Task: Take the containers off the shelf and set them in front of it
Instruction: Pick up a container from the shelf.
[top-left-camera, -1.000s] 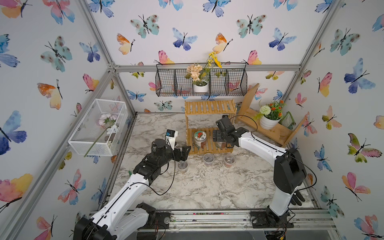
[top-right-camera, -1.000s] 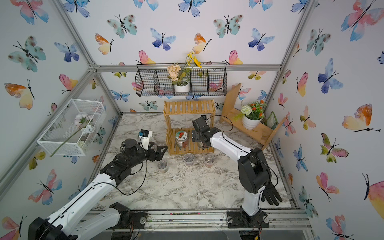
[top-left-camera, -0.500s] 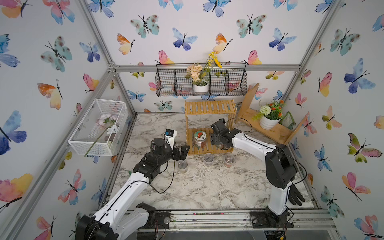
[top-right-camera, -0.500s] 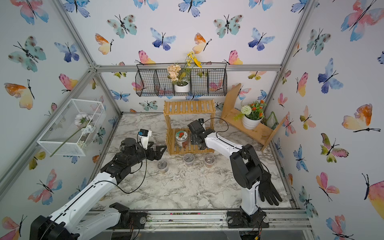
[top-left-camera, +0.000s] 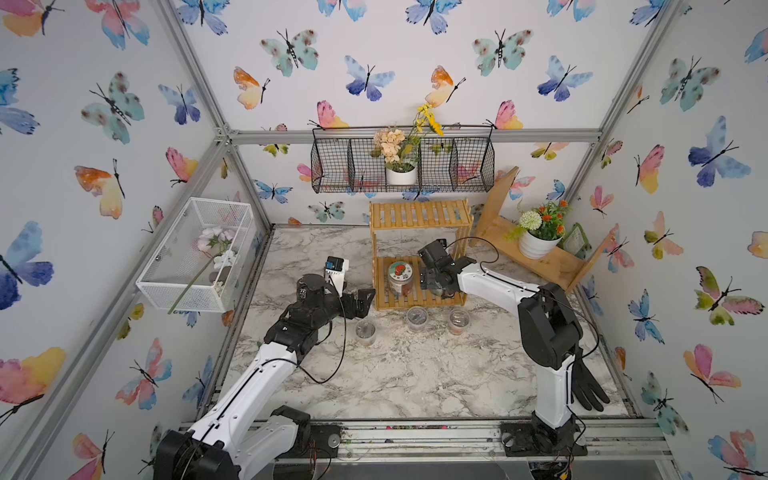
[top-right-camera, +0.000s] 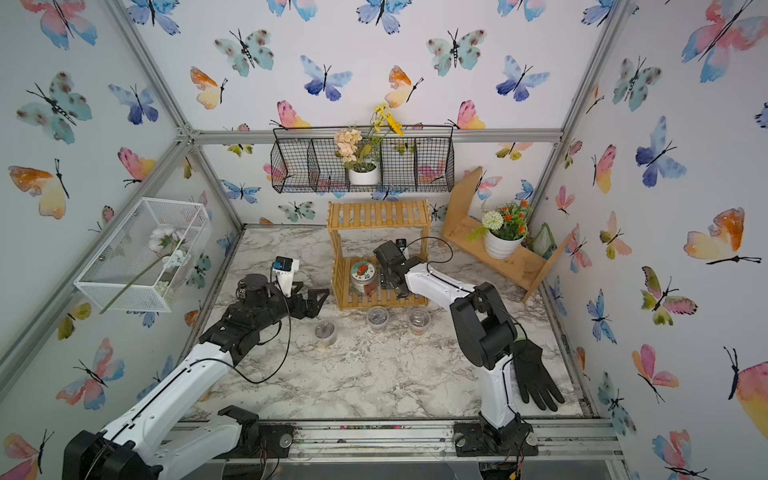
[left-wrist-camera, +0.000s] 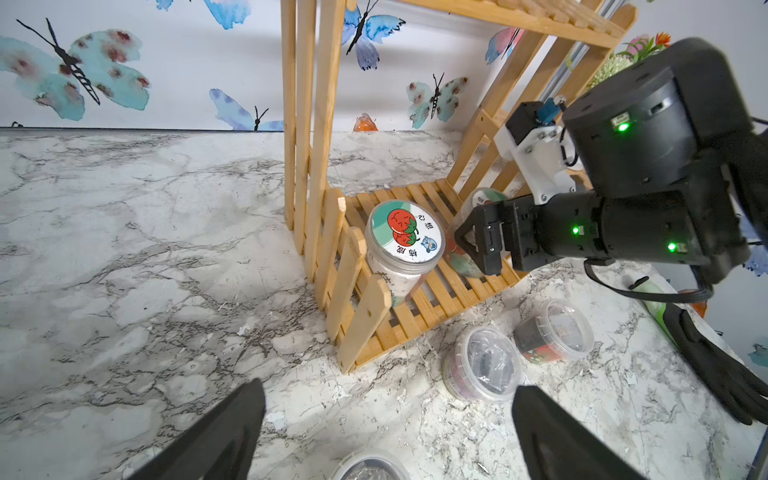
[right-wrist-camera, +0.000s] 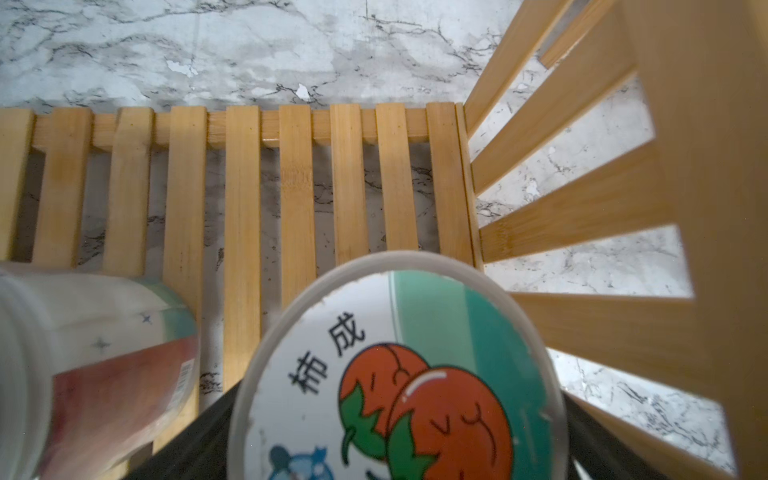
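Observation:
The bamboo shelf (top-left-camera: 419, 216) stands at the back centre. One jar (top-left-camera: 401, 272) with a teal-white lid stands upright on its lower tier, also clear in the left wrist view (left-wrist-camera: 405, 232). My right gripper (top-left-camera: 436, 286) reaches into that tier, open, with its fingers on either side of a second jar (right-wrist-camera: 395, 374); I cannot tell whether they touch it. Three small clear cups (top-left-camera: 365, 331) (top-left-camera: 417, 318) (top-left-camera: 458, 321) sit on the marble in front of the shelf. My left gripper (top-left-camera: 362, 299) hovers open just left of the shelf, above the leftmost cup (left-wrist-camera: 370, 467).
A black wire basket (top-left-camera: 340, 166) with a white flower pot hangs on the back wall. A plain wooden shelf (top-left-camera: 552, 266) with another pot leans at the back right. A white mesh box (top-left-camera: 187, 286) juts from the left wall. A black glove (top-left-camera: 588, 386) lies on the marble by the right arm's base.
The right gripper has slid leftward and deeper into the lower tier over the second jar, and its elbow has swung leftward. The left arm has barely moved.

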